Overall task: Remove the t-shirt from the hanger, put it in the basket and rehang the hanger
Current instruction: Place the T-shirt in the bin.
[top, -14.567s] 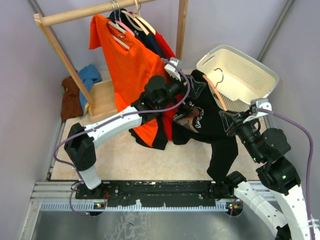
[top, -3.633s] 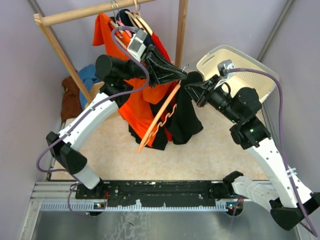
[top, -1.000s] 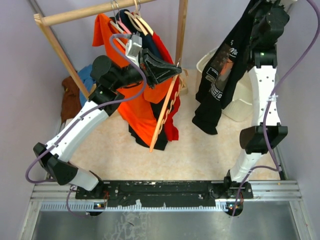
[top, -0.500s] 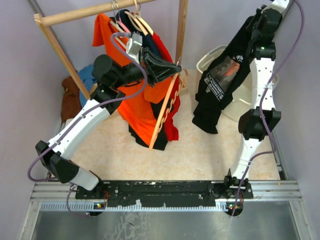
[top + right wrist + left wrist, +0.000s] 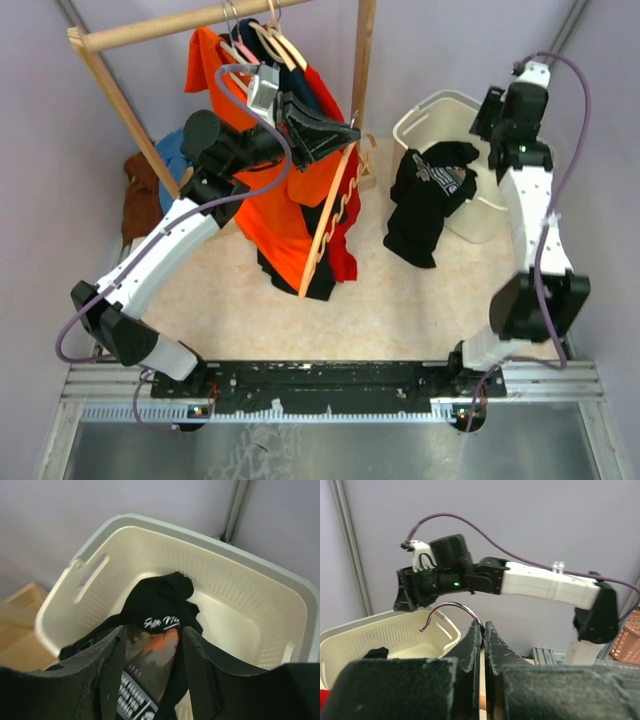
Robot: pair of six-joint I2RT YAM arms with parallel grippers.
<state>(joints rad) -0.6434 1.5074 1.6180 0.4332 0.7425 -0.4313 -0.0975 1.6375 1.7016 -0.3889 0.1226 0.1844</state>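
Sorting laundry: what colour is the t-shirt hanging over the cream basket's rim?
Black t-shirt with white lettering; best in right wrist view.

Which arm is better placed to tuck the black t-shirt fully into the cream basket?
Right: right gripper hangs open above the black t-shirt; left gripper is shut on the orange wooden hanger.

A wooden clothes rail [image 5: 170,27] crosses the far left, with an orange shirt [image 5: 262,205] hanging from it and a red one [image 5: 344,262] beside it. Brown [image 5: 141,200] and blue cloths [image 5: 172,152] lie heaped on the floor by its left post. A cream perforated basket [image 5: 428,107] stands at the far right.
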